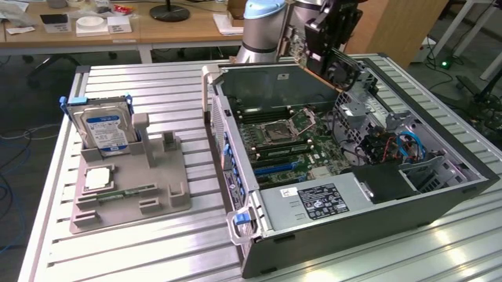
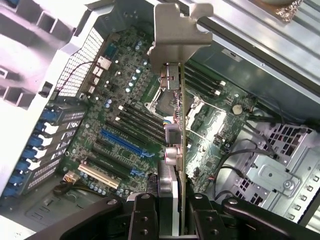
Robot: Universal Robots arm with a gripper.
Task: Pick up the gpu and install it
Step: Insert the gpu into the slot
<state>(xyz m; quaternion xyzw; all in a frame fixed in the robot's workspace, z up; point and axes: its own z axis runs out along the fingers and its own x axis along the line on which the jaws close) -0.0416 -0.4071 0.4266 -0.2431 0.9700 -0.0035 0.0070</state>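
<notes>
Desk behind slatted tabletop, gpu in jaws

This is a robotics lab. A robot arm stands at a slatted metal worktop that carries an open computer tower and a grey parts fixture. Cluttered wooden desks and loose floor cables surround it.
</notes>
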